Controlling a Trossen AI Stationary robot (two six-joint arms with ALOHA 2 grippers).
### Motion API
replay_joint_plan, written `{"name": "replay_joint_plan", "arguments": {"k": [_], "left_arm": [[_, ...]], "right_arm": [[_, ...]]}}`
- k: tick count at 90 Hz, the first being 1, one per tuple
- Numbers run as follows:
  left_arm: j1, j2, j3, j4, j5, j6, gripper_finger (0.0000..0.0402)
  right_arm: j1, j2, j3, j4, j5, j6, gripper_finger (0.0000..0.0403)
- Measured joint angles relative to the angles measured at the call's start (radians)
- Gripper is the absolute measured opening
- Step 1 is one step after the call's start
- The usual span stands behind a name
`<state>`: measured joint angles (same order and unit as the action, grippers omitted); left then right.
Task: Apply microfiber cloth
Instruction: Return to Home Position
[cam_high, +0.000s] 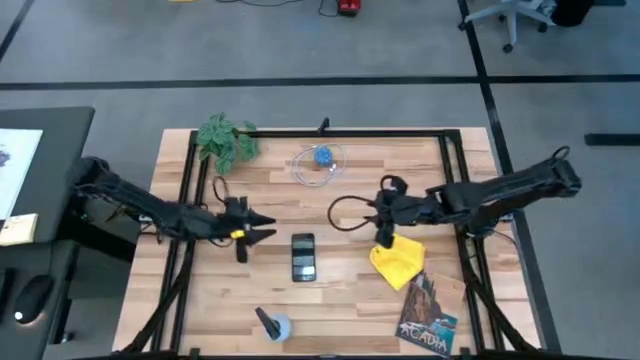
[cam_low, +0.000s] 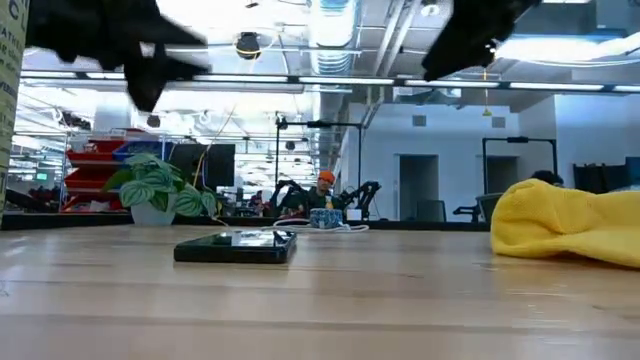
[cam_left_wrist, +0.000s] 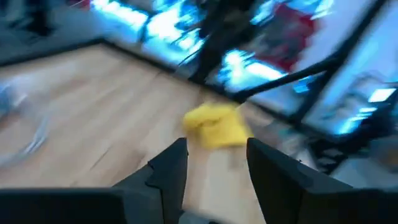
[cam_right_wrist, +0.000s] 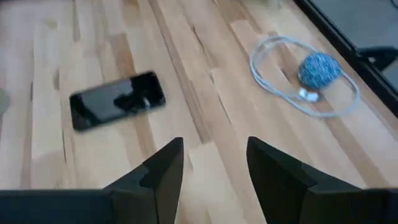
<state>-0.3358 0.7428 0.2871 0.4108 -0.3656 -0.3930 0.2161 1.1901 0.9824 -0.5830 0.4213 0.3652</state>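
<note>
High view shows left gripper and right gripper parted, empty, clear of microfiber cloth.

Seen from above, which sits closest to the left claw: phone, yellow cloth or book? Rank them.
From the left gripper, in the high view:
1. Phone, just right of it.
2. Microfiber cloth, farther right.
3. Book, by the table's right corner.

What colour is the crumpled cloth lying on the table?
Bright yellow. The microfiber cloth shows best in the high view.
</note>
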Motion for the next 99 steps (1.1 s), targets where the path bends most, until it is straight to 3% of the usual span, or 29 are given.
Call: {"name": "replay_joint_plan", "arguments": {"k": [10,19,27,34,48,65,75,99], "left_arm": [[0.081,-0.172,0.001,-0.084,0.163,0.039,0.012],[0.147,-0.31,0.001,-0.221,0.205,0.034,0.0102],[0.193,-0.403,0.001,-0.321,0.236,0.038,0.0086],[0.226,-0.454,0.001,-0.356,0.28,0.052,0.0073],[0.297,-0.485,-0.037,-0.332,0.316,0.069,0.0049],[0.407,-0.479,-0.201,-0.17,0.423,0.005,0.003],[0.473,-0.479,-0.271,-0.026,0.543,-0.042,0.0021],[0.547,-0.485,-0.27,-0.044,0.631,0.08,0.0014]], "right_arm": [[0.0,-0.076,-0.061,-0.029,-0.012,0.001,0.0146],[-0.022,-0.191,-0.175,-0.014,-0.039,0.022,0.0138],[-0.049,-0.323,-0.305,0.088,-0.05,0.042,0.0132],[-0.084,-0.444,-0.428,0.228,-0.121,0.035,0.0129],[-0.179,-0.646,-0.634,0.48,-0.28,0.019,0.0127],[-0.322,-0.782,-0.776,0.64,-0.481,-0.001,0.0127],[-0.397,-0.817,-0.84,0.771,-0.619,-0.021,0.0127],[-0.501,-0.824,-0.974,1.036,-0.741,-0.032,0.0127]]}}
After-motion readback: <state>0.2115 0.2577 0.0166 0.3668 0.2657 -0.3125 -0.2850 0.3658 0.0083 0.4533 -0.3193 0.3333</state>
